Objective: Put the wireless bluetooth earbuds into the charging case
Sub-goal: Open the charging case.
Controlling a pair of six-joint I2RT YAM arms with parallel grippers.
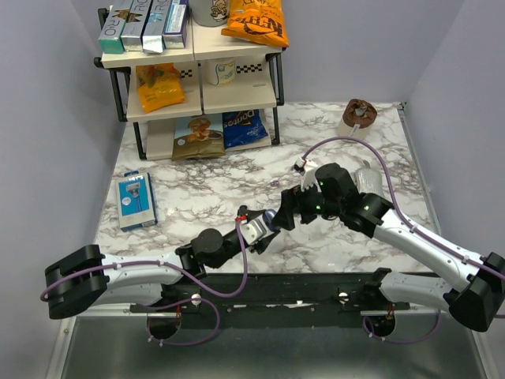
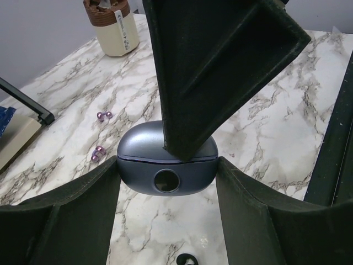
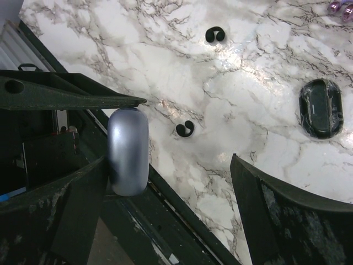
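Left tool (image 2: 167,165): clamped on the charging case (image 2: 148,144)
Right tool (image 3: 171,171): apart, one finger against case
Earbuds (image 3: 185,129): I see both on bench (image 3: 248,110), beyond right tool

A robotics lab test cell, dressed with household goods. Plain grey-lilac walls (image 1: 47,118) box in a marble-patterned table (image 1: 197,197) on three sides. Two robot arms, the left arm (image 1: 150,272) and the right arm (image 1: 418,241), are bolted to a black rail (image 1: 276,290) at the near edge, with purple cables (image 1: 347,139) looping along them. At the back left a small shelf rack (image 1: 120,87) holds props: toothpaste boxes (image 1: 146,24), an orange snack bag (image 1: 256,22), a mug (image 1: 223,71) and a blue chip bag (image 1: 245,126). A blue retail package (image 1: 136,201) lies on the table near the rack, and a dessert cup (image 1: 359,118) stands at the far right corner
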